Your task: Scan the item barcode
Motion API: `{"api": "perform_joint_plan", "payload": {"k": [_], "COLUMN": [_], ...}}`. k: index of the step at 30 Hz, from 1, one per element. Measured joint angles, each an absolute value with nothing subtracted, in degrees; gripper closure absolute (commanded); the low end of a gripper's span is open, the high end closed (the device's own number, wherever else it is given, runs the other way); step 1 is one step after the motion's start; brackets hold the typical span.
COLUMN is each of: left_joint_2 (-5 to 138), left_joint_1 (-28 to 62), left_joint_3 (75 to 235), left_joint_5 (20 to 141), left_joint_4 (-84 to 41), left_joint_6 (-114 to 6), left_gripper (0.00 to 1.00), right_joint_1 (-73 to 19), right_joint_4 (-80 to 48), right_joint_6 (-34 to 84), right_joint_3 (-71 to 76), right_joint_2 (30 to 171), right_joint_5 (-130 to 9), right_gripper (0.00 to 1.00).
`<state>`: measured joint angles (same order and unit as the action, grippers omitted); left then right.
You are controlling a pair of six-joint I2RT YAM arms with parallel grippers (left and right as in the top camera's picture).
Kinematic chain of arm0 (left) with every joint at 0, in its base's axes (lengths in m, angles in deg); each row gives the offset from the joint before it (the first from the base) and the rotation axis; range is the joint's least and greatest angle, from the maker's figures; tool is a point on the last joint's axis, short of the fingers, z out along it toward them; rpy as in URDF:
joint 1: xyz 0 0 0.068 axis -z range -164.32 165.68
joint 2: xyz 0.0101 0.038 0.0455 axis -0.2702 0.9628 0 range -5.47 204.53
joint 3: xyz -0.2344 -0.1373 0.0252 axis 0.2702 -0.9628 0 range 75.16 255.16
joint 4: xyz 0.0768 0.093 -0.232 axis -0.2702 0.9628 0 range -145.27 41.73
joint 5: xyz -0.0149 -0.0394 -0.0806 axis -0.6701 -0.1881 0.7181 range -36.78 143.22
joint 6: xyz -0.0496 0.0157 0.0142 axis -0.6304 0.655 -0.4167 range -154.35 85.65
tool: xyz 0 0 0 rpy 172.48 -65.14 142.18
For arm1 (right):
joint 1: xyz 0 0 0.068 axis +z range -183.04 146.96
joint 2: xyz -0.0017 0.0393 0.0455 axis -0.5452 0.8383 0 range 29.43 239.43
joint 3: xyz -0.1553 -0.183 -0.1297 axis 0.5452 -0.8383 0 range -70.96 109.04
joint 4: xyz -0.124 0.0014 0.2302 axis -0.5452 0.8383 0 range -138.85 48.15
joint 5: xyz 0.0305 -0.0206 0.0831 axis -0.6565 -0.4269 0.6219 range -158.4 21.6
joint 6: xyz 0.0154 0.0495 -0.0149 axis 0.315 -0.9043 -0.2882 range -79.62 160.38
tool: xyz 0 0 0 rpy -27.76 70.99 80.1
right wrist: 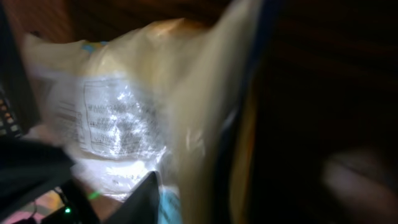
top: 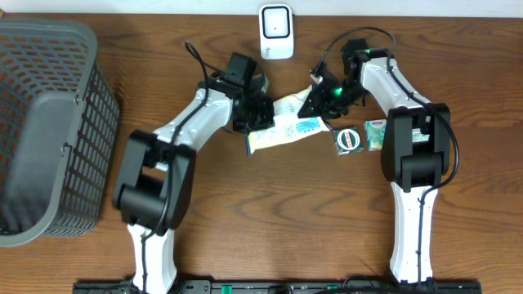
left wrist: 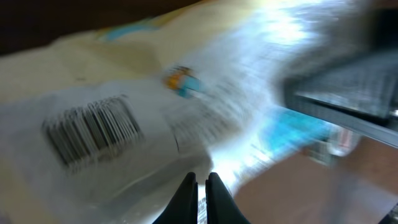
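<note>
Two hands met at one packet [top: 286, 126], which stretched between them over the wooden table [top: 270, 212]. The left hand [left wrist: 200, 186] was closed, its dark fingertips pinched on the crinkled, glossy film. A black barcode [left wrist: 92, 129] on a white panel sat just up and left of those tips. Small print filled a box near the right hand [top: 317, 96], too blurred to read. Whether that hand was open or gripping, I could not tell. The packet was cream with blue patches. A white, rounded scanner [top: 276, 31] stood beyond both hands, apart from the packet.
</note>
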<state>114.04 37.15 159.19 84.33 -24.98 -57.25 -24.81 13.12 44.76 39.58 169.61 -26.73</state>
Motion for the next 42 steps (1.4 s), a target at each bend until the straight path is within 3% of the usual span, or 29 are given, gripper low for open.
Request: {"api": "perform_joint_plan", "payload": {"k": [10,17,22,25,31,42], "left_joint_2": [116.3,116.3,116.3,116.3,116.0,104.1], "left_joint_1": [36.8,36.8,36.8,36.6,36.6,32.2], "left_joint_3": [159.3,159.3,159.3,159.3,159.9,159.6], "left_joint_5": [84.6,84.6,84.2,83.8,84.2,82.2], "left_joint_4": [-25.4,-25.5,-25.5,-25.5,-25.8,-21.7], "left_joint_6": [-59.7,-59.8,-59.9,-59.9,-59.5,-55.2], "left_gripper": [0.93,0.93,0.92,0.93,0.92,0.92], "right_joint_1": [-24.8,-24.2,-21.4,-20.9,-21.2,-23.7], "right_joint_4": [14.4,13.3,10.0,9.1,9.1,11.1], "right_joint_6": [45.4,45.6,44.1,43.5,42.4,45.0], "right_joint_3": [39.7,39.7,39.7,39.8,39.8,39.5], "right_joint_2": [169.6,169.6,169.9,170.4,170.6,171.6], "right_joint_5": [-24.0,-22.9,-23.5,-23.8,-21.8,-15.2], "right_gripper": [0.41,0.43,0.59,0.79,0.98,0.99]}}
